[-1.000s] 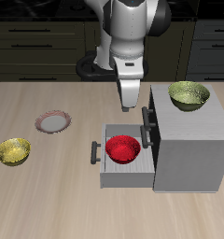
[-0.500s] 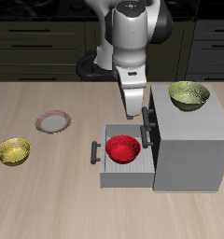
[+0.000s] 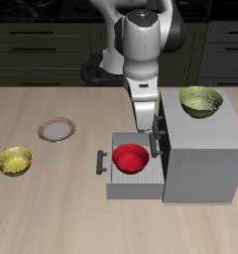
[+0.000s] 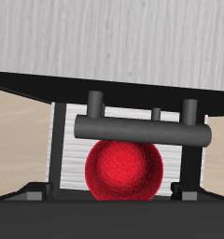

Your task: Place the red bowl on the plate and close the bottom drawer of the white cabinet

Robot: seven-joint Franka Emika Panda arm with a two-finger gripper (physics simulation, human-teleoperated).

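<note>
The red bowl [image 3: 131,158] sits inside the open bottom drawer [image 3: 115,182] of the white cabinet [image 3: 202,151]. The drawer is pulled out toward the plate's side, and its dark handle [image 3: 99,161] sticks out. My gripper [image 3: 141,126] hangs open and empty just above the bowl, close to the cabinet front. In the wrist view the bowl [image 4: 123,173] lies below the upper drawer's dark bar handle [image 4: 142,132], between my spread fingertips [image 4: 32,192]. The plate [image 3: 58,129] lies on the table, apart from the cabinet.
One yellow-green bowl [image 3: 200,100] stands on top of the cabinet. Another yellow-green bowl [image 3: 14,160] sits on the table near the plate, nearer the front edge. The upper drawer's handle [image 3: 157,131] juts out beside my gripper.
My gripper has come down and shifted slightly toward the cabinet, closer to the red bowl. The bowl, the drawer and the plate have not moved.
</note>
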